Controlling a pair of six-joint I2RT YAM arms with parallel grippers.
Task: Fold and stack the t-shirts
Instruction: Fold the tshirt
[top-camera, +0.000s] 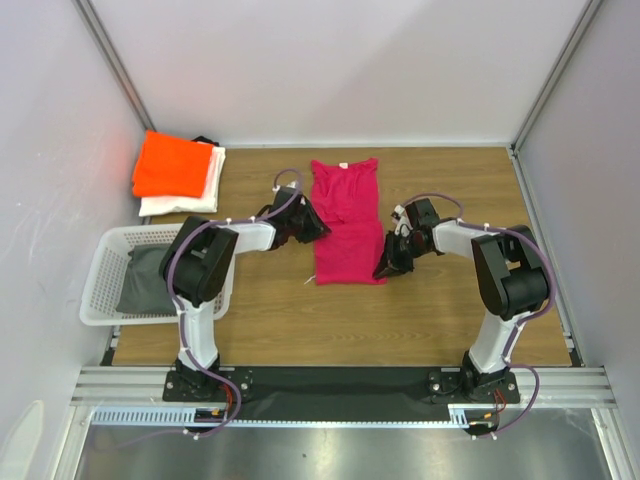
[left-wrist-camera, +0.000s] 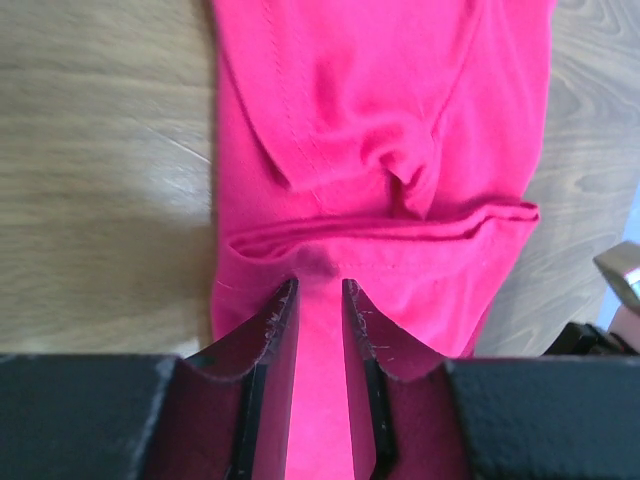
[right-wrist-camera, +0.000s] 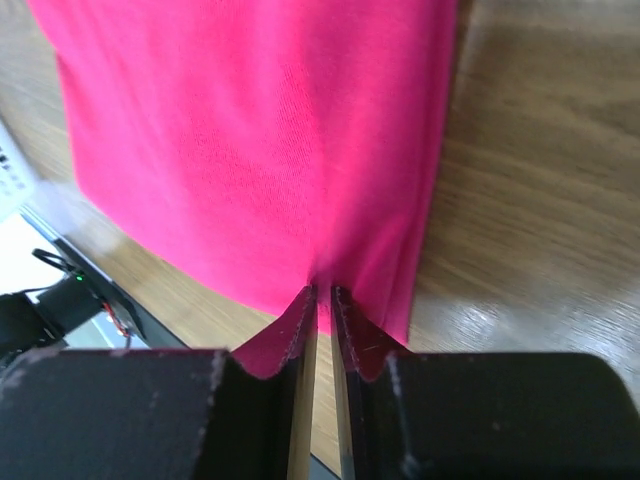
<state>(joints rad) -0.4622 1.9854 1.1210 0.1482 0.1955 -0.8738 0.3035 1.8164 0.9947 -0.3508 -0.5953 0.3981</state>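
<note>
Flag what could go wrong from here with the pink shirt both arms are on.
1. The right end effector bites only the thin edge of the magenta t-shirt near its bottom hem; the cloth may slip out when lifted.
2. The left end effector pinches bunched, wrinkled layers at a fold; it might catch only some layers, leaving a messy fold.
3. The grips sit at unequal heights along the shirt, so the next fold could go skewed.
</note>
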